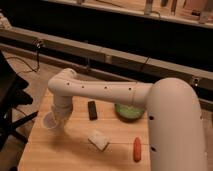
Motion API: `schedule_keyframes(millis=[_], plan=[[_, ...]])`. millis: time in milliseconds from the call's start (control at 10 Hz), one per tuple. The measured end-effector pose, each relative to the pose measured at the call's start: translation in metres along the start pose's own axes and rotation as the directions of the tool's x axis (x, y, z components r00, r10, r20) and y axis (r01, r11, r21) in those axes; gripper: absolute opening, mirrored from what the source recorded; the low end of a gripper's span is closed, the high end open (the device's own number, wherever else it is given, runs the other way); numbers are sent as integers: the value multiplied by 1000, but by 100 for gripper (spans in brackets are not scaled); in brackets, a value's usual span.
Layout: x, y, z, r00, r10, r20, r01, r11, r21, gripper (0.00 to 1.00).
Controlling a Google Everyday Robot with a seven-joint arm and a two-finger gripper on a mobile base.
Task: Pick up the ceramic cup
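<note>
gripper [61,119] open or closed: can't tell. nearest on table [50,152]: white block [98,140], orange item [137,148] to its right. further back at left, ceramic cup [49,120] w/ gripper at its right rim; beyond, black bar [92,110], green bowl [126,113].

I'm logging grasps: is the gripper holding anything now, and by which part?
Cannot be told. The gripper is down against the ceramic cup, at its rim, but whether it grips it is hidden.

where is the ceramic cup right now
In the camera view the ceramic cup is by the left edge of the table, right against the hand, with the black bar to its right.
</note>
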Motion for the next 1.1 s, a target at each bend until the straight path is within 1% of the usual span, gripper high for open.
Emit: schedule_keyframes(millis=[300, 700, 900, 1100], plan=[[3, -5, -13, 1000, -7, -8, 7, 999, 32, 0], [6, 1, -27, 1000, -6, -14, 6, 1000, 25, 0], [6, -4, -34, 1000, -9, -15, 10, 999, 34, 0], [7, -4, -38, 1000, -9, -18, 9, 999, 34, 0]])
